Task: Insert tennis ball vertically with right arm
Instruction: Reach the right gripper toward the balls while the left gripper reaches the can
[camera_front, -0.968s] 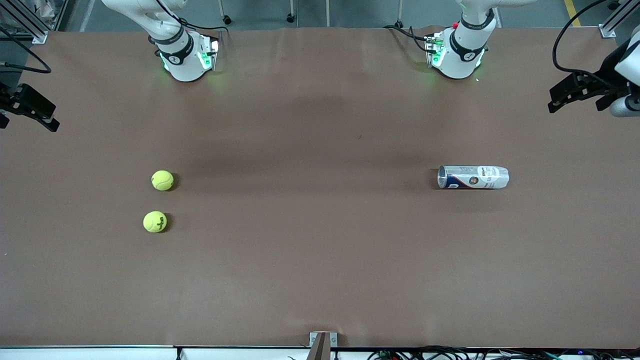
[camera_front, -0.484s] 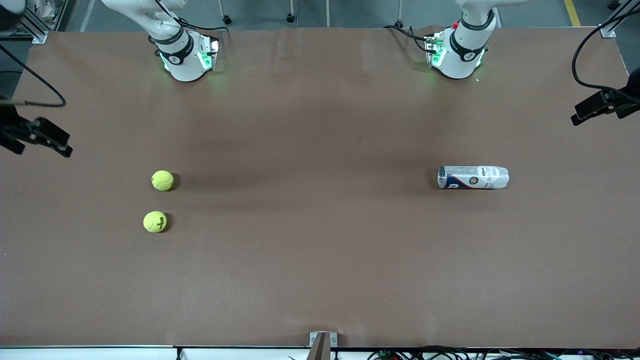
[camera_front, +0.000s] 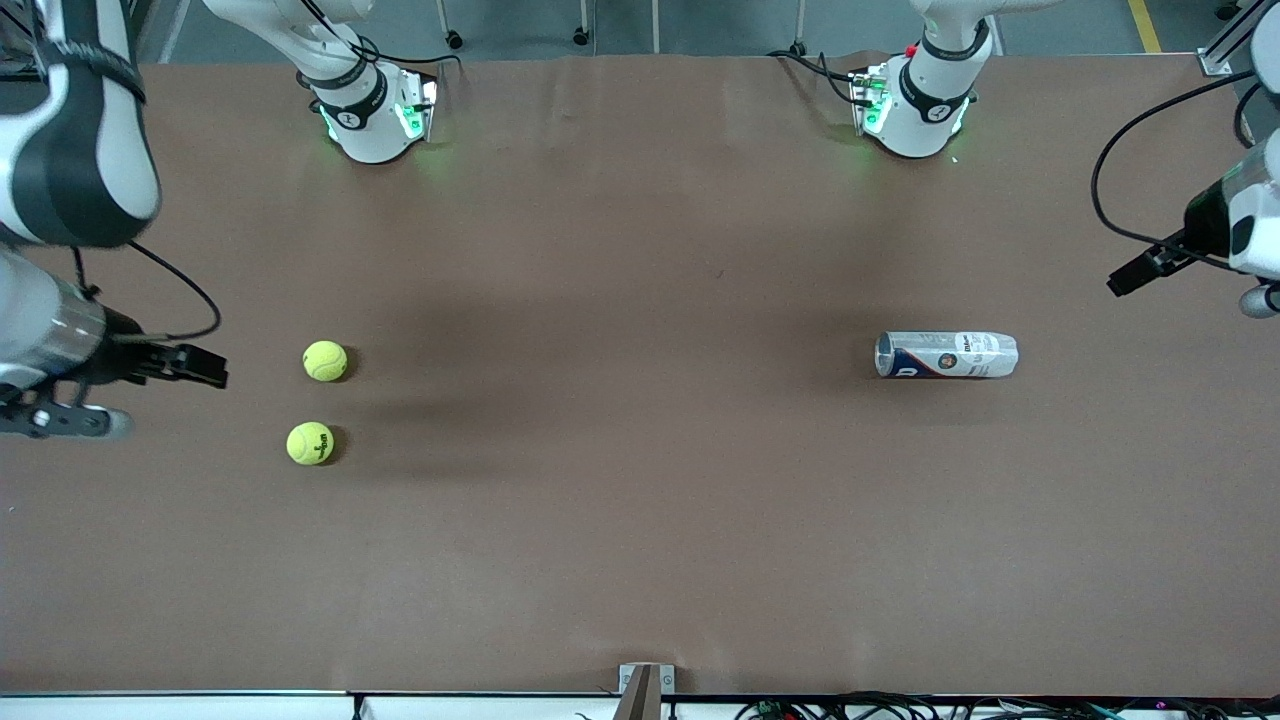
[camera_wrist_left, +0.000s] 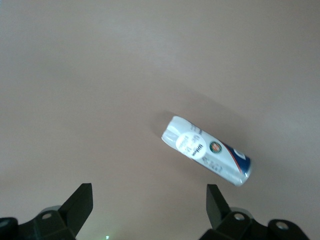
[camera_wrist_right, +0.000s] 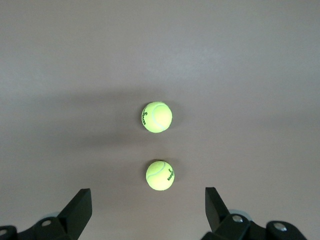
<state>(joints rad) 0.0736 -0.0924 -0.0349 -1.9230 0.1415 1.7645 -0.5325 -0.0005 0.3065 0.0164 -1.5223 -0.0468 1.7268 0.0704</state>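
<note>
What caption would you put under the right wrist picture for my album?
Right end effector, open, looking down on two tennis balls lying apart on the brown table.

- A robotics lab or test cell, not a home or shop.
- One wide table (camera_front: 640, 560) covered in plain brown sheeting fills the floor space.
- Two white robot arm bases, one (camera_front: 372, 110) and another (camera_front: 915, 100), stand on the table's edge farthest from the front camera, with green status lights glowing.
- Aluminium frame posts (camera_front: 1225, 45) rise at the table's corners.
- Loose black cables (camera_front: 900, 708) bunch just off the table's nearest edge.
- Grey floor with a yellow line (camera_front: 1140, 25) lies past the bases.
</note>
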